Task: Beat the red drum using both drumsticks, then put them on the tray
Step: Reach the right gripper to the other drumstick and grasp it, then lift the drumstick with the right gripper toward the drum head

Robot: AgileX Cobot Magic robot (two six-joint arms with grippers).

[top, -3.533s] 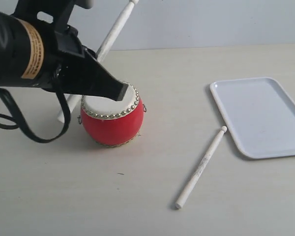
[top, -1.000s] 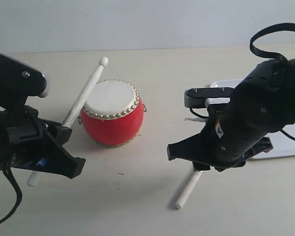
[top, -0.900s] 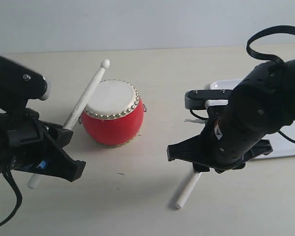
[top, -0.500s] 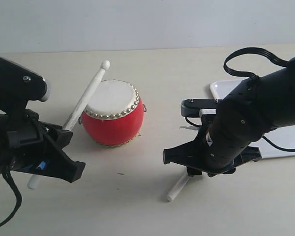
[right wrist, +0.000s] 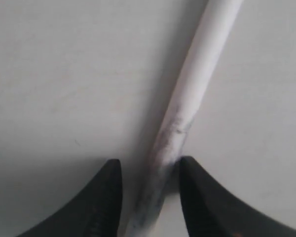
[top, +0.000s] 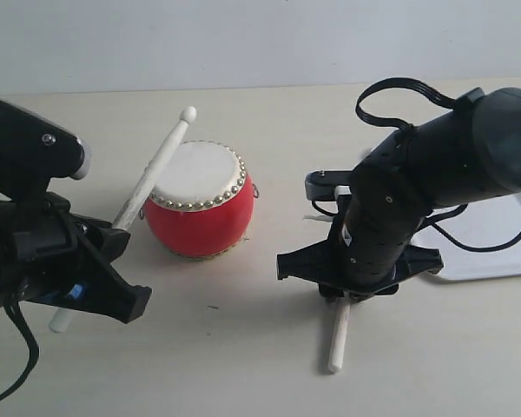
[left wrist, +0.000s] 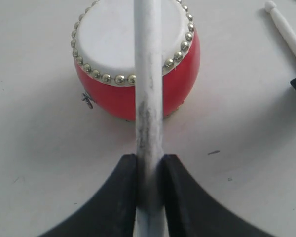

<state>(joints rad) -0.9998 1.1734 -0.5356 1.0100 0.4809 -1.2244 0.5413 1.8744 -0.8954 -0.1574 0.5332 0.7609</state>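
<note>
The red drum [top: 198, 208] stands on the table left of centre, its cream skin [left wrist: 106, 44] facing up. My left gripper [top: 113, 236] is shut on one drumstick [top: 156, 165], which slants up past the drum's left side; in the left wrist view this drumstick [left wrist: 149, 89] crosses over the drum. The other drumstick [top: 337, 339] lies on the table. My right gripper [top: 334, 297] is down over its middle. The jaws are open astride that drumstick [right wrist: 197, 79], with a gap on one side. The white tray [top: 495, 256] at the right is largely hidden by the right arm.
The table is a pale beige surface. The right arm's black cables [top: 408, 87] loop above the tray. The left arm's body [top: 35, 226] fills the front left corner. The second drumstick's tip [left wrist: 286, 29] shows well to the right of the drum.
The right arm has moved left and lower over the lying drumstick. That stick has swung from a slant to nearly straight toward the front edge. The left arm and its stick have moved lower and sideways.
</note>
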